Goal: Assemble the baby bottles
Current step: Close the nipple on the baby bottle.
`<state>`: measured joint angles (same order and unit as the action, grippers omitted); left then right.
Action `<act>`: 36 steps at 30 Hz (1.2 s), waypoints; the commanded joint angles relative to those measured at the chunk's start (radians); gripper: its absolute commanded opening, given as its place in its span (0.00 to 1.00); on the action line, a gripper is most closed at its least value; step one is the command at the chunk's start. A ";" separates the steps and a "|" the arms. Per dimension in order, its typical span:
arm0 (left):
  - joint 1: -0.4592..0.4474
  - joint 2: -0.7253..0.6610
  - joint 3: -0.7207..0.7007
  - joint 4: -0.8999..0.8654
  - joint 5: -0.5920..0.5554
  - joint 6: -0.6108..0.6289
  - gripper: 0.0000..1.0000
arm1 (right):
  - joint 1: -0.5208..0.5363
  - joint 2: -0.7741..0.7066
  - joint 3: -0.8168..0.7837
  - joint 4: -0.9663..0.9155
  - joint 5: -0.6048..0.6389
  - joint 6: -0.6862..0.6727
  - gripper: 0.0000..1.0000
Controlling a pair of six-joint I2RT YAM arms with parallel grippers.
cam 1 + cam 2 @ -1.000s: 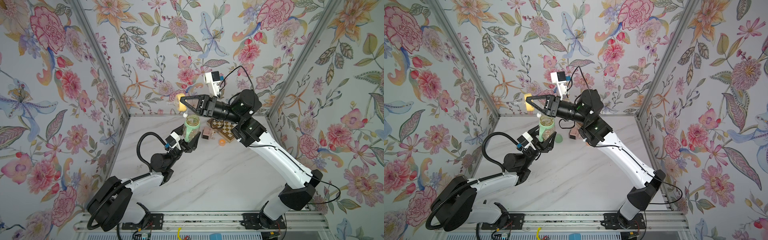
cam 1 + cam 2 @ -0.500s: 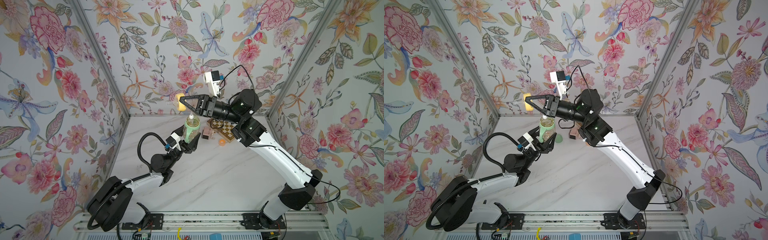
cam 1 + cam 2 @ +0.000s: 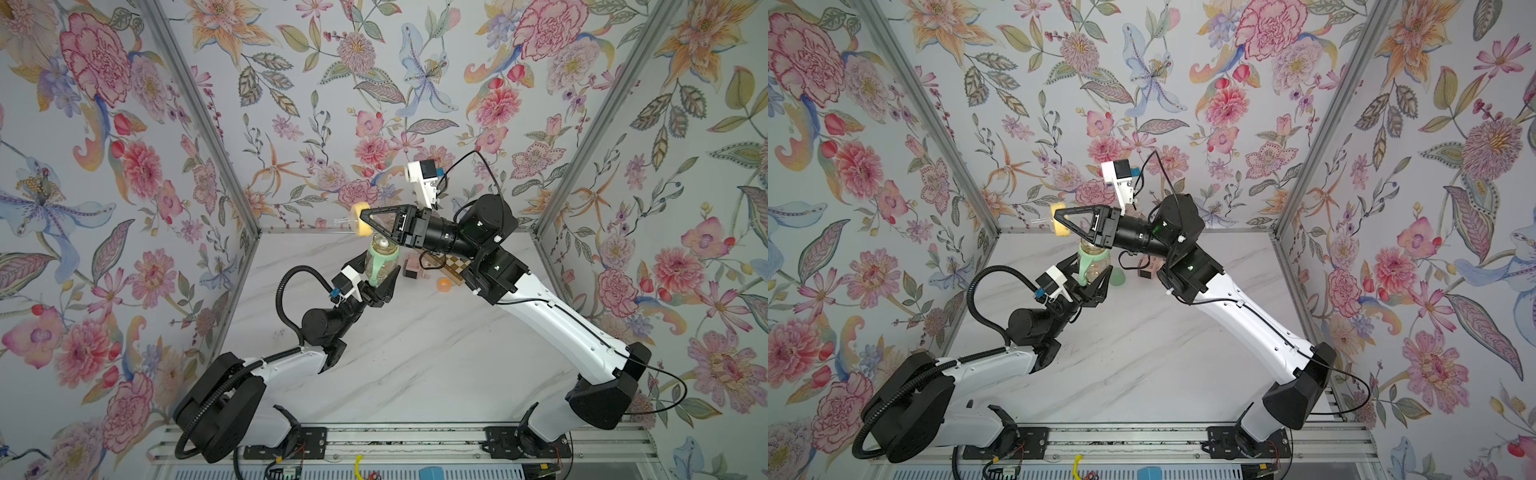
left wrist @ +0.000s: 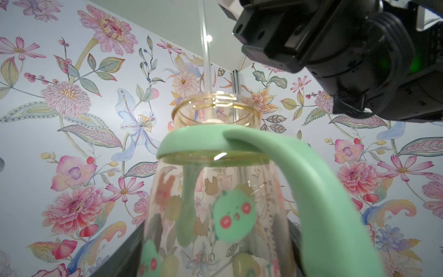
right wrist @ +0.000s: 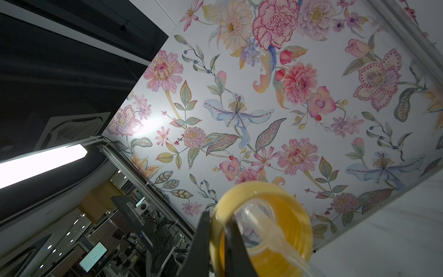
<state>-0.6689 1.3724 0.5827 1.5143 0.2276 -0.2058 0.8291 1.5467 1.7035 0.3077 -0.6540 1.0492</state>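
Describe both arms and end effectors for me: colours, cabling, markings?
Both arms have white links and black joints. The left arm carries a looping black corrugated hose; the right arm has a thin black cable and a green light. The left end effector and right end effector have black fingers; the right's are open triangular frames.

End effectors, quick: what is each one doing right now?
Left end effector: closed on the baby bottle.
Right end effector: closed on the yellow nipple ring.

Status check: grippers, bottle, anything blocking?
Left gripper shut on bottle, held upright, collar on. Right gripper shut on nipple ring, just off the mouth, not seated. Nothing seen between them.
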 commanded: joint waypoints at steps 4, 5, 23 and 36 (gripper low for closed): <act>-0.006 -0.037 -0.003 0.282 -0.016 0.029 0.00 | -0.002 -0.068 -0.148 0.150 0.073 0.058 0.02; -0.006 -0.040 -0.003 0.282 -0.016 0.030 0.00 | -0.003 -0.072 -0.164 0.151 0.080 0.065 0.02; 0.002 -0.078 -0.027 0.282 -0.020 0.037 0.00 | -0.066 -0.195 -0.379 0.166 0.183 0.119 0.13; 0.002 -0.078 -0.026 0.282 -0.007 0.040 0.00 | -0.070 -0.208 -0.405 0.173 0.181 0.123 0.27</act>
<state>-0.6727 1.3251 0.5549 1.5124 0.2272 -0.1722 0.7631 1.3582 1.3071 0.4641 -0.4831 1.1687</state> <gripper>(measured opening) 0.721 0.270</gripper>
